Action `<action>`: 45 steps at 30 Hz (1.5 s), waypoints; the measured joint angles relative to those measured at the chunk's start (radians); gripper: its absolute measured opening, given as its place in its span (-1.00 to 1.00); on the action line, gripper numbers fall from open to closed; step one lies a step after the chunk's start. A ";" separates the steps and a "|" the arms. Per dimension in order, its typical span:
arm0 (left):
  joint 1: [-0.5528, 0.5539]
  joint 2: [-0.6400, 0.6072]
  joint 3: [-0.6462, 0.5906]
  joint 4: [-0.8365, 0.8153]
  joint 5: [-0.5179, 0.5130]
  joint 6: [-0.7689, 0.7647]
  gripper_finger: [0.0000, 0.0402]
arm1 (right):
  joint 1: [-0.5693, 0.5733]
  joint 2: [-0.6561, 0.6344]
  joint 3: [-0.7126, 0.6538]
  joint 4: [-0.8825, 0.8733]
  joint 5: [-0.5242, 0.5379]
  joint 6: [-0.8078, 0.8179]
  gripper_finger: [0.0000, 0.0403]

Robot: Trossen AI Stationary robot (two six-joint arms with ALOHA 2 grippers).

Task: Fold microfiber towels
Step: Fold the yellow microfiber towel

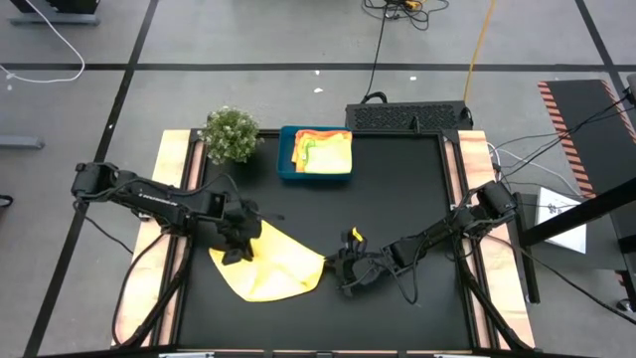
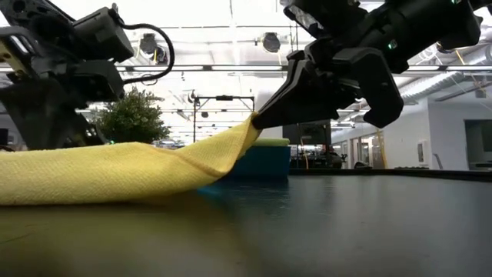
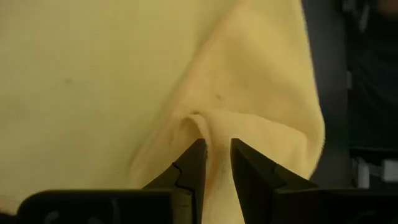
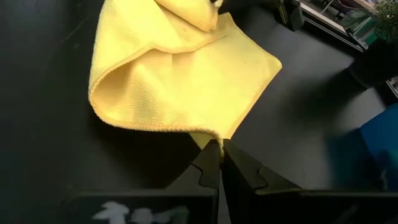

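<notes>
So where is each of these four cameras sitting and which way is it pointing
High: overhead, looking straight down; both arms, yellow towel, blue tray.
Low: at table height, looking across into the room; both arms above the towel.
Left wrist: on the left arm, its fingers pinching a towel fold.
Right wrist: on the right arm, its fingers shut on a towel corner.
All four share the towel.

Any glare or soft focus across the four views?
Low view: ceiling lights blow out behind the arms, table foreground soft, yellow towel sharp enough. Left wrist view: towel fills the frame, evenly lit. High view: even light. Right wrist view: towel's weave crisp, background corner blurred.
</notes>
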 joint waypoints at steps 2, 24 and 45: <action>0.000 0.000 0.000 0.000 -0.026 -0.036 -0.62 | -0.003 0.000 0.000 0.000 0.000 0.000 -1.00; -0.113 0.005 0.000 0.055 -0.049 -0.092 -0.62 | -0.008 0.000 0.000 0.018 0.000 0.000 -1.00; -0.150 0.006 0.000 0.056 -0.103 -0.110 -0.62 | -0.008 0.000 0.000 0.019 0.000 0.001 -1.00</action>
